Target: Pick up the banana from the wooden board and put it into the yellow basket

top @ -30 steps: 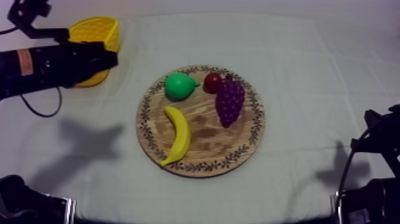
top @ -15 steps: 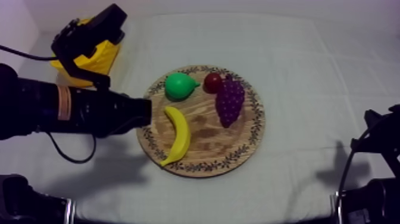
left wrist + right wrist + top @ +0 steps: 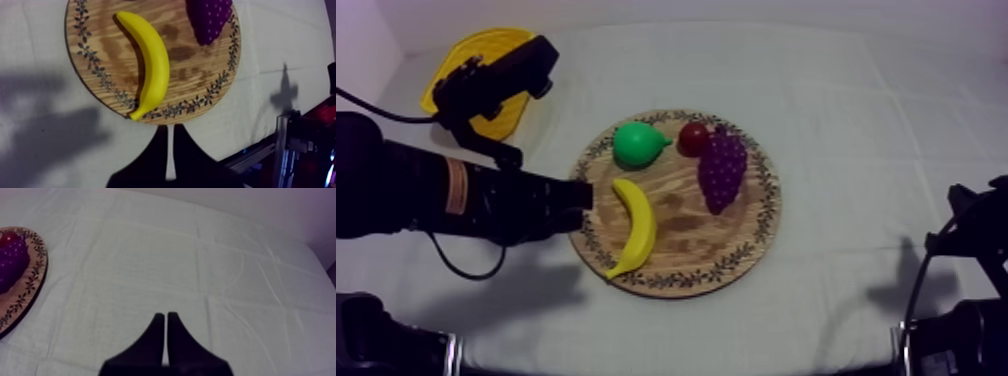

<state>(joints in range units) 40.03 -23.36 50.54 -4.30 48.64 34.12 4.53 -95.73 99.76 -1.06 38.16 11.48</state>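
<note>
The yellow banana [image 3: 636, 228] lies curved on the left half of the round wooden board [image 3: 681, 262], stem end toward the front rim. My left gripper [image 3: 583, 194] hovers at the board's left rim, just left of the banana, fingers together and holding nothing. In the left wrist view the banana [image 3: 151, 62] lies on the board [image 3: 95, 35] beyond the shut left gripper [image 3: 170, 128]. The yellow basket [image 3: 484, 52] stands at the far left, partly hidden by my left arm. My right gripper [image 3: 165, 317] is shut over bare cloth, right of the board [image 3: 27, 285].
A green pear [image 3: 638, 144], a small red fruit [image 3: 693, 137] and a bunch of purple grapes [image 3: 722, 170] share the board's far half. The grapes [image 3: 210, 17] lie beside the banana. My right arm [image 3: 966, 260] rests at the lower right edge.
My left arm has swung from beside the basket over to the board's left rim, uncovering more of the basket. The fruit and the right arm have not moved.
</note>
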